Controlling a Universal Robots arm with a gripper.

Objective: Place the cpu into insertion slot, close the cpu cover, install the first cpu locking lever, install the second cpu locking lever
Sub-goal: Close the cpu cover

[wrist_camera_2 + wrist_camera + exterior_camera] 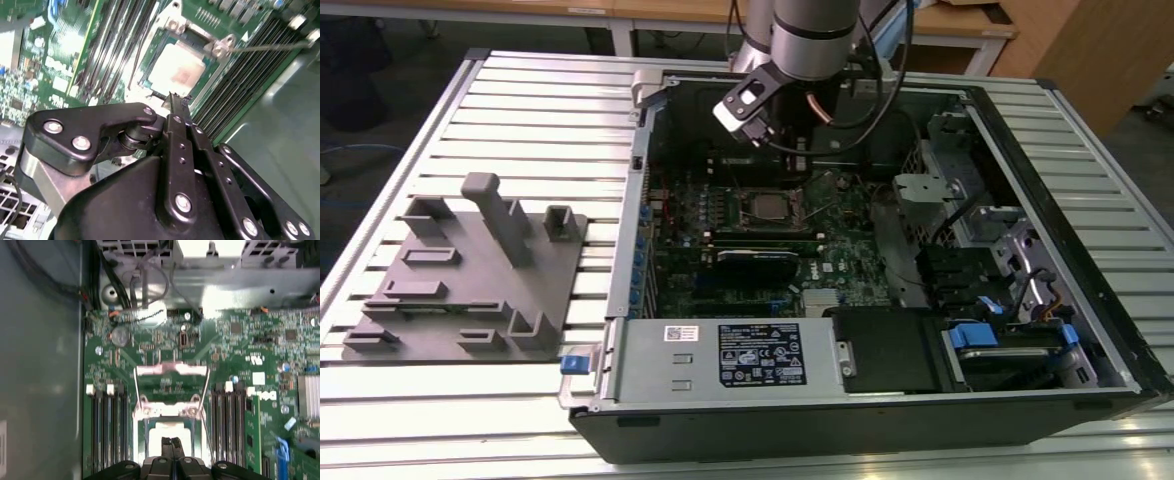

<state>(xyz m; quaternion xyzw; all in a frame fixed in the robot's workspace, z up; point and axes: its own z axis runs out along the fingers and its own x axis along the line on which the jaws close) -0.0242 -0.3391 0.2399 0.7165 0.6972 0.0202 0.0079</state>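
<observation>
While hovering just above the insertion slot (194,36), shows the gripper (172,442) pinched fully together on nothing, probably to push instead of grip; finds the cpu (177,70) seated inside that slot.

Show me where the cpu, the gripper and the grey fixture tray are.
the cpu (180,70), second wrist view, middle of its silvery top.
the gripper (172,441), first wrist view, between its fingertips.
the grey fixture tray (567,275), exterior view, bare part of its base.
</observation>
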